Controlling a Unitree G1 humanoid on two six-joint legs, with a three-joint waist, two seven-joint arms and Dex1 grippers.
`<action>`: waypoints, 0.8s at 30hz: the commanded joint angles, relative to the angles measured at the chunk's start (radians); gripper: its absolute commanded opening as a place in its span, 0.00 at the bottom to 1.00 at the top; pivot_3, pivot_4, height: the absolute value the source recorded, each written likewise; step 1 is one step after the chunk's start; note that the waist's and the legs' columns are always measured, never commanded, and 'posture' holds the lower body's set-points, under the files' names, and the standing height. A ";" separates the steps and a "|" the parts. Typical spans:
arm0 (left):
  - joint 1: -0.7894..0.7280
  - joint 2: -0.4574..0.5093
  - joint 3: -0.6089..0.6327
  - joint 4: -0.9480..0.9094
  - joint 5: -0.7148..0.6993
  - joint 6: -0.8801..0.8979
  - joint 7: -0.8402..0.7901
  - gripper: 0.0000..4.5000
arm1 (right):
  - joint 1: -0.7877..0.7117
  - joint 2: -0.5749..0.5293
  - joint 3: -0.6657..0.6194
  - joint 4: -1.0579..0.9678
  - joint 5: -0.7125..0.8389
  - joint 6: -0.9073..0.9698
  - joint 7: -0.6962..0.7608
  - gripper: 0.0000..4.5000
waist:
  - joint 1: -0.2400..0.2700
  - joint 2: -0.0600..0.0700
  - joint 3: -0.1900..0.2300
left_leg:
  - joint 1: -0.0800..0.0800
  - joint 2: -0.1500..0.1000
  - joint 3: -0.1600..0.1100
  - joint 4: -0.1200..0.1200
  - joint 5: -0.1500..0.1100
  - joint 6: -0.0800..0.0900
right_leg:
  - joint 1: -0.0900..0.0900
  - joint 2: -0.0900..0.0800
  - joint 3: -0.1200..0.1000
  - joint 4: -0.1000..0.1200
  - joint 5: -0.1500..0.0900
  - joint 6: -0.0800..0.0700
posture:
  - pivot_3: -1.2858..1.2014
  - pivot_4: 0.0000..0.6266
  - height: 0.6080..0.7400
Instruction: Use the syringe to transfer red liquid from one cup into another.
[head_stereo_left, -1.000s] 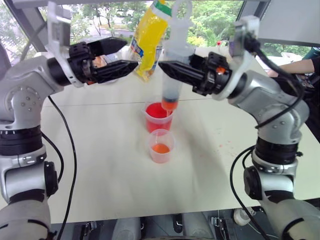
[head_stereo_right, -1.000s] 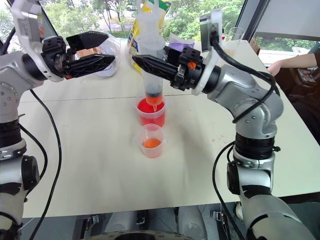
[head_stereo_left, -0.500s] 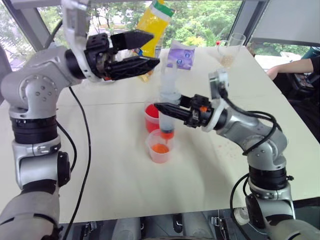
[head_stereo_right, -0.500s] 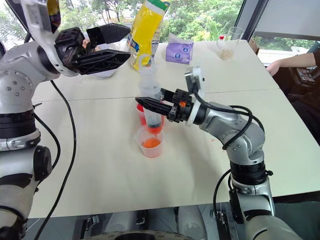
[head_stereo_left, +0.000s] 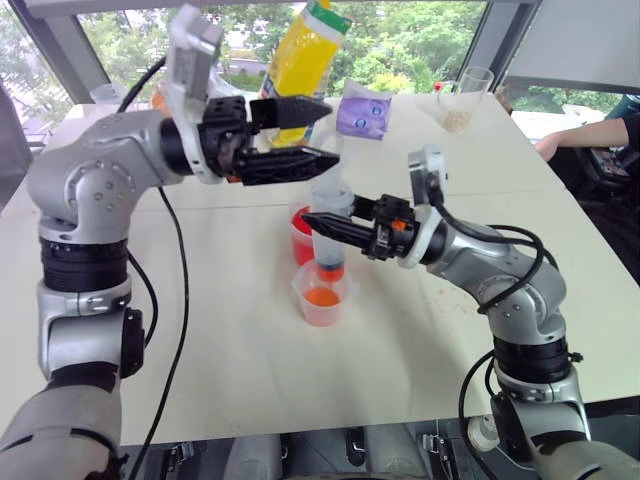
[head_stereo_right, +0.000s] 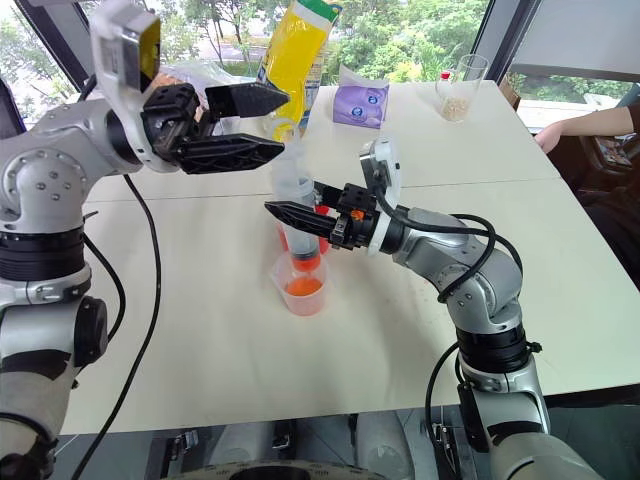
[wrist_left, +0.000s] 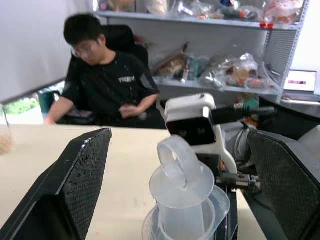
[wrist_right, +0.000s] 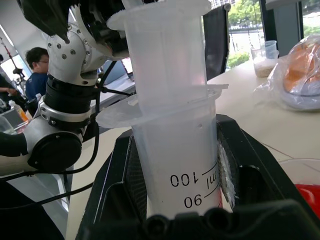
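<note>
My right gripper (head_stereo_left: 318, 221) is shut on the barrel of the clear syringe (head_stereo_left: 330, 235) and holds it upright. The syringe's orange-red tip sits at the mouth of the smaller clear cup (head_stereo_left: 320, 310), which has orange-red liquid at its base. Just behind it stands the larger cup (head_stereo_left: 300, 240), full of red liquid. My left gripper (head_stereo_left: 333, 130) is open, one finger on each side of the white plunger ring (wrist_left: 175, 160) and apart from it. In the right wrist view the scale marks on the barrel (wrist_right: 175, 165) show between my fingers.
At the back of the table are a yellow bag (head_stereo_left: 295, 50), a purple pack (head_stereo_left: 360, 110) and a clear cup with beige grains (head_stereo_left: 462, 100). A person's arm (head_stereo_left: 585, 135) rests at the table's far right edge. A seated person (wrist_left: 107, 80) shows beyond the table.
My right gripper has brought the syringe down from over the red cup to the smaller cup. My left gripper has swung right, so it now stands around the plunger's top.
</note>
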 joint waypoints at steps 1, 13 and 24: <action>0.005 0.010 -0.002 -0.036 0.006 -0.005 -0.004 0.99 | -0.017 -0.002 -0.010 -0.039 0.005 -0.027 0.007 0.33 | 0.000 0.000 0.000 | 0.000 0.000 0.000 0.000 0.000 0.000 | 0.000 0.000 0.000 0.000 0.000 0.000 | 0.52 0.24 1.00; 0.022 0.042 0.008 -0.069 -0.015 0.034 -0.013 0.34 | -0.025 0.000 -0.004 -0.030 -0.009 -0.032 0.017 0.33 | 0.000 0.000 0.000 | 0.000 0.000 0.000 0.000 0.000 0.000 | 0.000 0.000 0.000 0.000 0.000 0.000 | 0.52 0.24 1.00; 0.023 0.033 -0.018 -0.057 0.014 0.005 -0.031 0.01 | -0.034 0.000 -0.005 -0.030 -0.010 -0.025 0.026 0.33 | 0.000 0.000 0.000 | 0.000 0.000 0.000 0.000 0.000 0.000 | 0.000 0.000 0.000 0.000 0.000 0.000 | 0.52 0.24 1.00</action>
